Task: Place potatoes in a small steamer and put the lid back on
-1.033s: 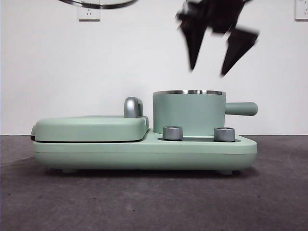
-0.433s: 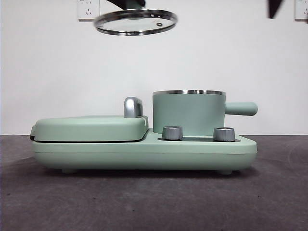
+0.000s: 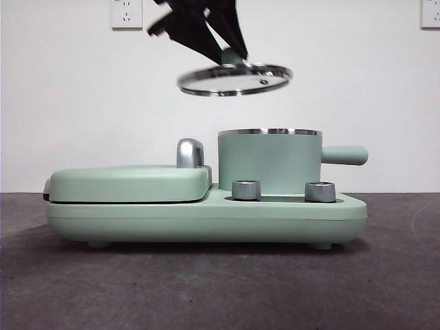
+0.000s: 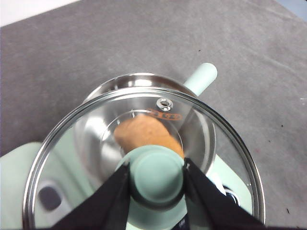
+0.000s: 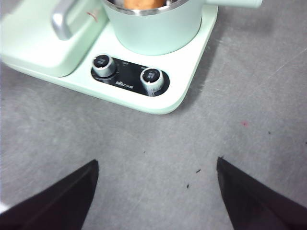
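Left gripper (image 4: 156,184): 2 black jaws closed on the mint knob of the lid (image 3: 234,79), which hangs in the air, slightly tilted.
Lid-to-pot relation: the lid sits above the small steamer (image 3: 269,161) and offset toward the griddle cover (image 3: 130,183); its far edge overlaps the steel rim, but the 2 centres are not aligned.
Potato (image 4: 146,134): 1 orange-brown piece lying inside the steamer, seen through the glass in the left wrist view.
Steamer position: at the handle end of the cooker base (image 3: 206,218), behind the 2 control knobs (image 5: 128,76).
Right gripper (image 5: 156,191): jaws spread wide, empty, above bare table in front of the base.
Judged next move: shift the lid sideways toward the pot handle, level it, then lower.
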You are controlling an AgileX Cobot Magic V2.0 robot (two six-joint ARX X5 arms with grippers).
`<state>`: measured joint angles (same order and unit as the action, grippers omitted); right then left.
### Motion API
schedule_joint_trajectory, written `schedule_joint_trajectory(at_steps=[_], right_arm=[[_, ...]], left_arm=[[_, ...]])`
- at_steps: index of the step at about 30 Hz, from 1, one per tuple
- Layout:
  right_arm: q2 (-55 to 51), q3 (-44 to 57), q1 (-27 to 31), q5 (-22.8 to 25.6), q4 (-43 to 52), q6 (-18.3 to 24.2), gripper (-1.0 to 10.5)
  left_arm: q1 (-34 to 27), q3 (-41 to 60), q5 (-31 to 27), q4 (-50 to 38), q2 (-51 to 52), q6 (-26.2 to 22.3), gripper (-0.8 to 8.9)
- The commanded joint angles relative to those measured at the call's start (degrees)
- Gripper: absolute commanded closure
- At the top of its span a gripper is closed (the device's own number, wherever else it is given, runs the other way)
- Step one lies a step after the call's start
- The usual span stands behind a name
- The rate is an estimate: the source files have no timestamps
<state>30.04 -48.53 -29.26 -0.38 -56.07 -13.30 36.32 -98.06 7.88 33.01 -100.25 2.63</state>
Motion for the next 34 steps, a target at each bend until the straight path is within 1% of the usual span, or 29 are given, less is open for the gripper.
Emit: schedule_joint_trajectory(at_steps=[1,7,13,17,20,34], right_arm=[[-3.82,1.66,-0.42,-0.07,0.79,-1.29,5.6],[-9.79,4.00,-0.39,-1.14,0.72,-1.95,5.6],[-10.08,4.09,-0.39,-1.11,0.77,-2.40,5.6],[-10.08,4.11,-0.39,-1.11,0.77,-2.40,5.6],[-10.08,4.11,-0.39,-1.11,0.74,-2.54,5.6],[-10.08,4.13,-0.39,-1.11,0.74,-2.80,5.6]], left_arm=[[1.07,-4.74,-1.33,-1.84,-3.08,0.63,7.97],[1.75,-13.29,-2.03,-1.16,-10.88,0.63,7.97],[2.34,-19.39,-2.01,-1.09,-16.81,0.66,7.97],[2.69,-19.56,-2.03,-0.90,-17.92,0.48,7.97],[2.69,-19.56,-2.03,-1.20,-18.29,-0.72,7.97],[2.58,-19.56,-2.16,-0.79,-20.24,-0.66,7.97]])
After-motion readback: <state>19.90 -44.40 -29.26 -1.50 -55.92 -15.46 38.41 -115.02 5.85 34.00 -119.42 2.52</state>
